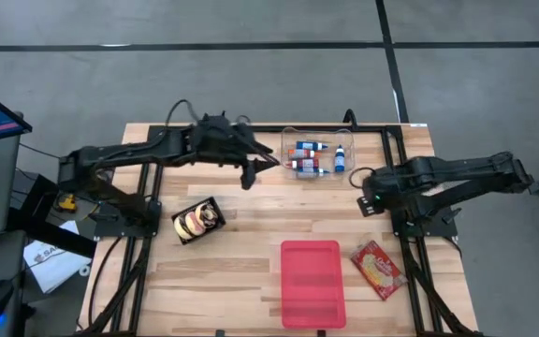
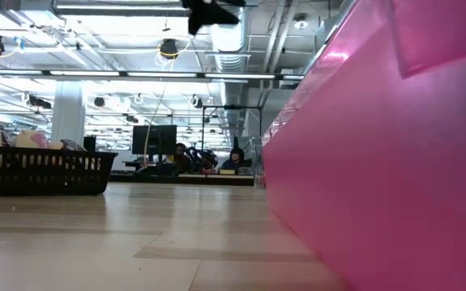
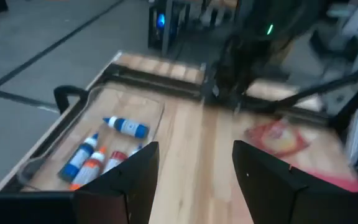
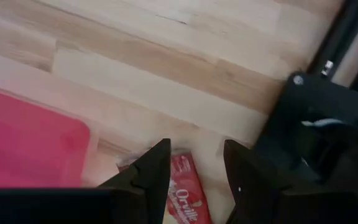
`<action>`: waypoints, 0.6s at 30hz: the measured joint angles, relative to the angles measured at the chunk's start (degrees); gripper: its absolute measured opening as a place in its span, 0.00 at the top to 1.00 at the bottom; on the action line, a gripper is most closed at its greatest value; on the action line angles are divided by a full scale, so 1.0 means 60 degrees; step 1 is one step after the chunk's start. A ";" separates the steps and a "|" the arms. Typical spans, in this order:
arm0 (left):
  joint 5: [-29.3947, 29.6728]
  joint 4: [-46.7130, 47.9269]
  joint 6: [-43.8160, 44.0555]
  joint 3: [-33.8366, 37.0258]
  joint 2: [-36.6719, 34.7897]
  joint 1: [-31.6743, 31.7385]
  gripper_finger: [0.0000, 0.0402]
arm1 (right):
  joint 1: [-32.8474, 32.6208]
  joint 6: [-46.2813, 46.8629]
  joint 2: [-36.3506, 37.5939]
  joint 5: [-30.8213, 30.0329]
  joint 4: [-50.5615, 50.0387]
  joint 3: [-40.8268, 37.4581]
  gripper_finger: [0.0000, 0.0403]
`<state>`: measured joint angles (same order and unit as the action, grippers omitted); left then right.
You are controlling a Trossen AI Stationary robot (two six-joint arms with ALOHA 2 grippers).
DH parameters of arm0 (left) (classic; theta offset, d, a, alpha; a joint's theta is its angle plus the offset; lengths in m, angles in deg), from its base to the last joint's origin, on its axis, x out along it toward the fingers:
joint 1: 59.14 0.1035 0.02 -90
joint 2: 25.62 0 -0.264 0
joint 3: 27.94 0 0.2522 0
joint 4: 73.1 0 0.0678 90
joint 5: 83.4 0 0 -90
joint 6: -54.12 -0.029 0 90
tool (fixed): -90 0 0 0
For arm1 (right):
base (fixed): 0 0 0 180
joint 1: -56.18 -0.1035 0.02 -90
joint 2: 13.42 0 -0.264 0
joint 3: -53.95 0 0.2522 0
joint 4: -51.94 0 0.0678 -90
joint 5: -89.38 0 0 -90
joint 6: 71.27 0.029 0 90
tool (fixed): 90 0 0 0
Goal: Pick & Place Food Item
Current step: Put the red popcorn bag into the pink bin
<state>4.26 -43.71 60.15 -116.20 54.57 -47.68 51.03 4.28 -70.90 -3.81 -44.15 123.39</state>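
Observation:
A red food packet [image 1: 378, 270] lies flat on the table at the near right, beside a pink tray [image 1: 312, 281]. A black basket [image 1: 197, 221] holding round pastries stands at the left. My left gripper [image 3: 194, 177] hangs open above the table's far middle [image 1: 251, 174], beside a clear bin of small bottles [image 1: 318, 157], with nothing between its fingers. My right gripper [image 4: 196, 171] is open and points down at the right [image 1: 371, 198]; the packet [image 4: 182, 196] shows on the table below its fingers, untouched.
The clear bin [image 3: 104, 152] sits at the far edge, between the two arms. In the low view the pink tray's wall [image 2: 379, 162] fills the right side and the basket [image 2: 43, 170] stands at the left. Black frame rails [image 1: 396, 159] run along the table's sides.

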 joint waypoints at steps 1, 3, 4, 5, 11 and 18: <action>0.0006 -0.0103 0.0185 0.0191 -0.0216 -0.0026 0.50 | 0.0365 -0.0399 -0.0086 0.0119 0.0158 -0.0063 0.64; 0.0068 -0.0516 0.0539 0.0323 -0.0416 -0.0144 0.50 | 0.1164 -0.1273 -0.0232 0.0615 0.0682 -0.0447 0.63; 0.0090 -0.0406 0.0580 0.0397 -0.0511 -0.0187 0.50 | 0.1605 -0.1710 -0.0273 0.0939 0.0969 -0.0767 0.62; 0.0110 -0.0371 0.0595 0.0416 -0.0530 -0.0276 0.50 | 0.1977 -0.2083 -0.0327 0.1379 0.1224 -0.1115 0.61; 0.0248 -0.0608 0.0632 0.0401 -0.0548 -0.0964 0.50 | 0.3341 -0.3956 -0.0516 0.3078 0.2350 -0.2753 0.56; 0.0463 -0.0698 0.0744 0.0401 -0.0540 -0.1704 0.50 | 0.3741 -0.4886 -0.0815 0.3890 0.2436 -0.2922 0.53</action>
<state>7.03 -47.90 64.61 -113.79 51.33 -57.90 73.48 -25.04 -75.79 19.54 -29.54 105.86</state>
